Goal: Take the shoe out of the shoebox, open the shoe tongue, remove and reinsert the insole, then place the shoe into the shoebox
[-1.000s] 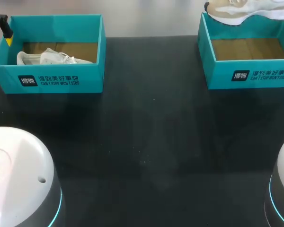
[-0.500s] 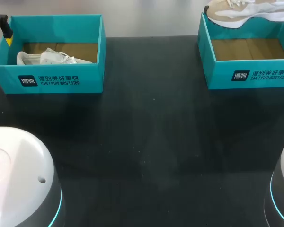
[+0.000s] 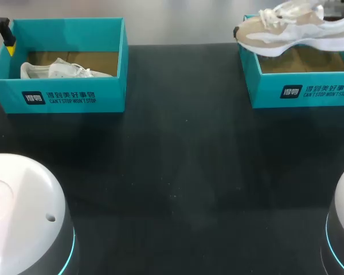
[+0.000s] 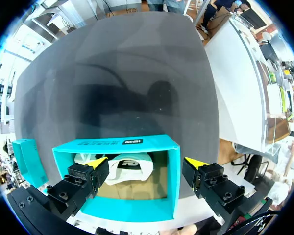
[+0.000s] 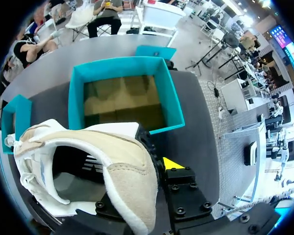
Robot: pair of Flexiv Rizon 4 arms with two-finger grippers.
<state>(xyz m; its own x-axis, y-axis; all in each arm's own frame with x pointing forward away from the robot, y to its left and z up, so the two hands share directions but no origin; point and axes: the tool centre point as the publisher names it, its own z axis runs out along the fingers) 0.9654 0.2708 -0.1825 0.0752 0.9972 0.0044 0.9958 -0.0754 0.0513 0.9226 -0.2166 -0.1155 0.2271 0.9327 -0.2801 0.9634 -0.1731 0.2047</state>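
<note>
Shifted leftward from a second ago, the beige shoe hangs over the right shoebox, its toe past the box's left wall. On the black table, both teal boxes stand well apart along the far edge. At far right the right gripper pinches the shoe's heel wall, one finger inside. At far left the left gripper hovers, fingers spread, over the left shoebox, where a white shoe lies.
</note>
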